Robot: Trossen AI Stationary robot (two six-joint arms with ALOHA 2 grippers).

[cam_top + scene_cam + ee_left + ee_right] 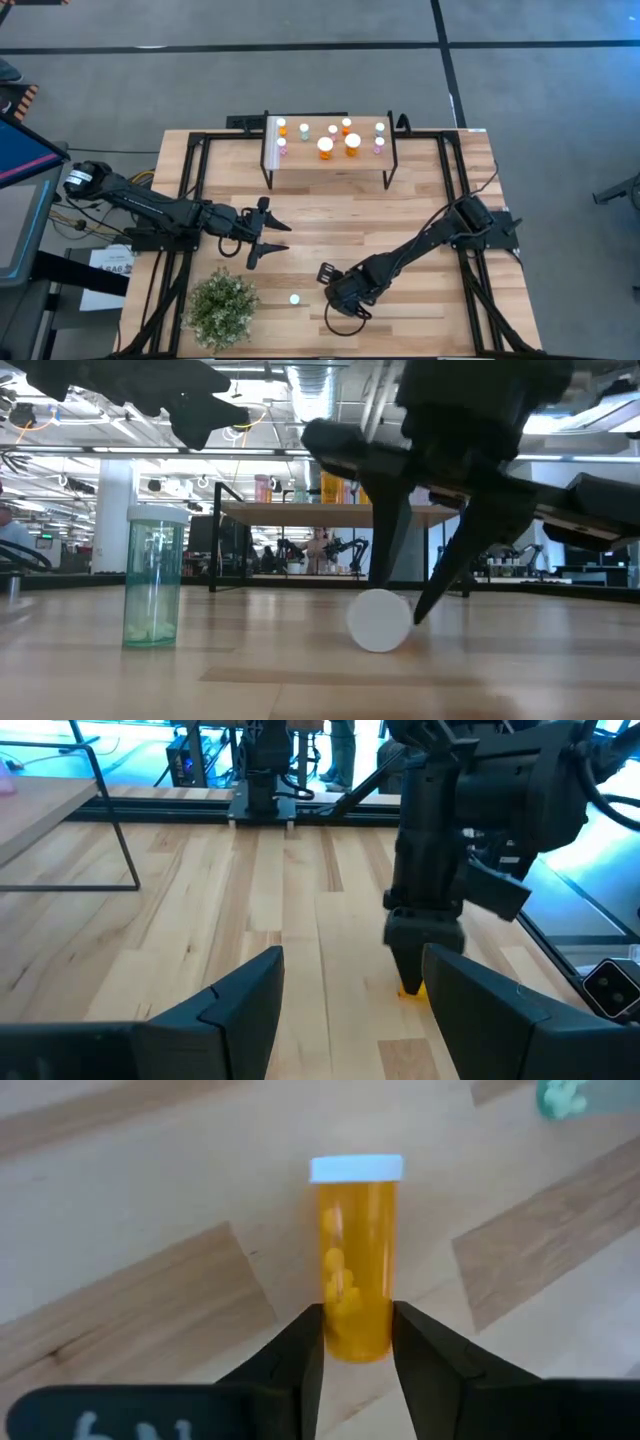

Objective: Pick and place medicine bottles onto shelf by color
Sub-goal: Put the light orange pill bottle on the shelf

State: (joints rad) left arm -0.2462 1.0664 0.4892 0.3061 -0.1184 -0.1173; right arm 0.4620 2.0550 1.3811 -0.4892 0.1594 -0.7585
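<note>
You won't find any text you can read here. The sheet of paper lying beside the tabletop under the left arm carries dark print, but it is too small to make out. The right wrist view shows pale marks on the gripper body at the frame's edge, cut off and unreadable. The orange bottle bears no label you could read.
</note>
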